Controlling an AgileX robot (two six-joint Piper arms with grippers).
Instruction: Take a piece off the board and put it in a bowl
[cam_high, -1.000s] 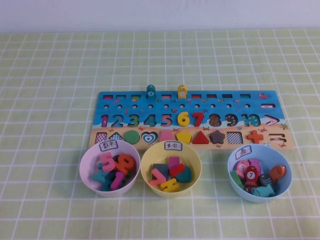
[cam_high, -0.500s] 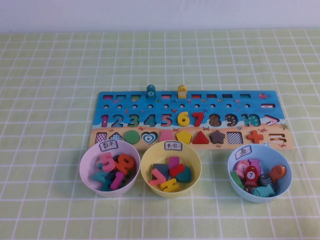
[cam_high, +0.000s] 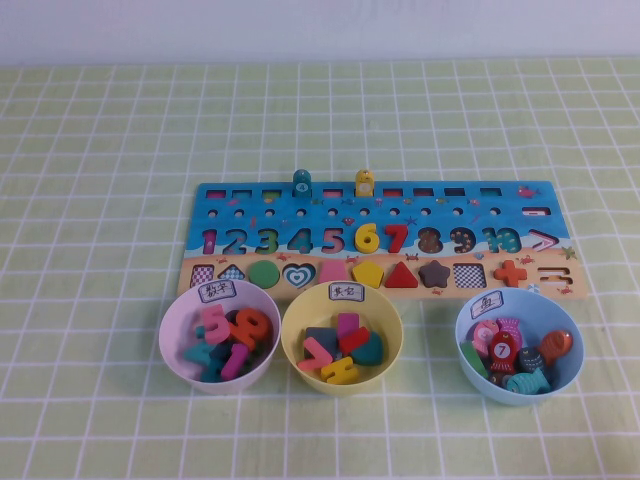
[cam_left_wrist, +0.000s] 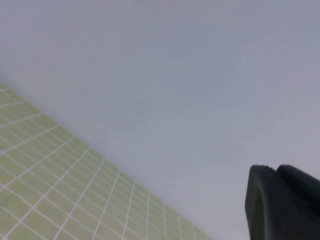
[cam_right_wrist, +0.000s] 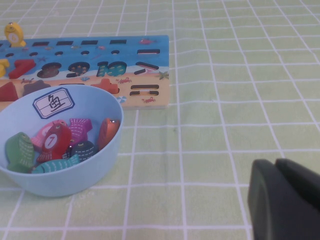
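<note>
The green round piece (cam_high: 264, 273) lies in its slot in the bottom row of the blue-and-sand board (cam_high: 522, 214), third from the left, beside the teal heart (cam_high: 298, 274). The pale yellow bowl (cam_high: 342, 388) stands just in front of the board, at the middle, holding several pieces. Neither arm shows in the high view. My left gripper (cam_left_wrist: 275, 171) is shut and empty, raised and facing a grey wall. My right gripper (cam_right_wrist: 274, 164) is shut and empty, low over the cloth to the right of the blue bowl (cam_right_wrist: 60, 182). The board's right end (cam_right_wrist: 155, 75) shows there.
A pink bowl (cam_high: 168, 350) with number pieces stands left of the yellow one; the blue bowl (cam_high: 520, 394) with fish pieces stands right. Two small peg figures (cam_high: 302, 182) (cam_high: 365, 183) stand on the board's far edge. A green checked cloth (cam_high: 100, 150) covers the table.
</note>
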